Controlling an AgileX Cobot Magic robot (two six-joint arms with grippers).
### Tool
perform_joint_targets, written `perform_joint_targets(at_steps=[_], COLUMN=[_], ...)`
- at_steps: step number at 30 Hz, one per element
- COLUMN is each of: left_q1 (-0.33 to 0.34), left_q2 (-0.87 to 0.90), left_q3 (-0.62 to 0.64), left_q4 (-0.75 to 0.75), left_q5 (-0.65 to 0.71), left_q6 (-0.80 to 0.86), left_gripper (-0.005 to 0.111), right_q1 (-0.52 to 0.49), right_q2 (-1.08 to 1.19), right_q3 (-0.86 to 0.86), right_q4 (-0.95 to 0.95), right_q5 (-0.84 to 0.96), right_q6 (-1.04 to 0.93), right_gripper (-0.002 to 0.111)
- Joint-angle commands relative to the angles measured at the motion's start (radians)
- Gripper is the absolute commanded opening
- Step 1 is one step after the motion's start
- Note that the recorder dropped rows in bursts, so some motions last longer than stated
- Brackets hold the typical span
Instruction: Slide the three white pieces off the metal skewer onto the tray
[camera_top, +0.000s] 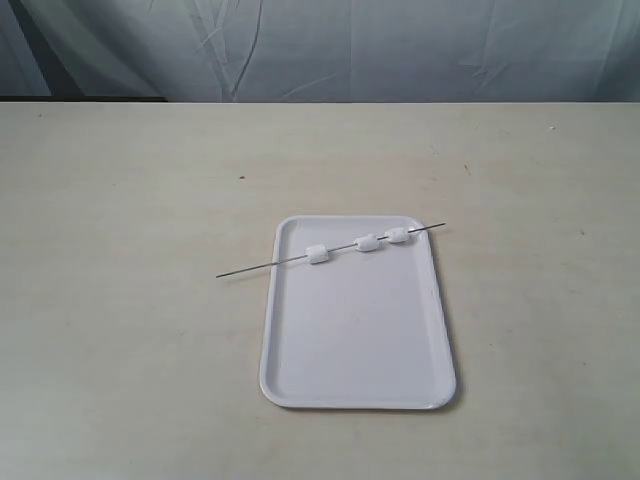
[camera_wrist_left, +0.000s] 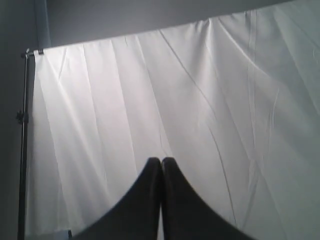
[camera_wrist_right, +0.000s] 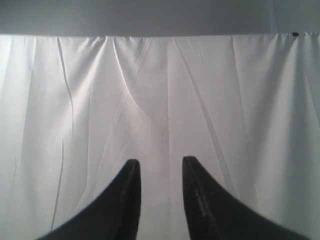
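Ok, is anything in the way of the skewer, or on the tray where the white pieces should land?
Nothing visible. The metal skewer lies in the open across one end of the tray, the three white pieces over its bare surface. The left gripper and right gripper face the backdrop.

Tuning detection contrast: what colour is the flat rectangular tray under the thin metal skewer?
The flat rectangular tray is plain white; exterior view shows it best.

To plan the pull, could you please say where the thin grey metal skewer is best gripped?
Probably grip the thin grey metal skewer on its long bare stretch beyond the left rim of the flat white rectangular tray, coming from above on the left. None of the three small white pieces sit there; the right end is a short stub.
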Motion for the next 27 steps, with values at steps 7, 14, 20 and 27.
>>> perform_joint_targets(at_steps=[7,14,20,27], left_q1=[-0.001,-0.001,-0.001,-0.001], left_q2=[0.003,0.259,0.646,1.081], left_q3=[-0.063,-0.328,-0.574,-0.734], left_q4=[0.113,0.624,1.177,1.581], left_q5=[0.014,0.035,0.036,-0.092], left_q6=[-0.275,-0.517,-0.933,-1.404], left_gripper=[0.000,0.000,0.000,0.000], right_q1=[-0.005,0.005,0.078,0.117], right_q2=[-0.005,0.185,0.450,0.743], right_q3=[-0.082,-0.439,-0.697,-0.859], right_q4=[-0.008,-0.056,-0.052,-0.020], right_q5=[0.149,0.567,0.808,1.101], right_q6=[0.357,0.367,0.367,0.276], right_gripper=[0.029,0.029,0.029,0.029])
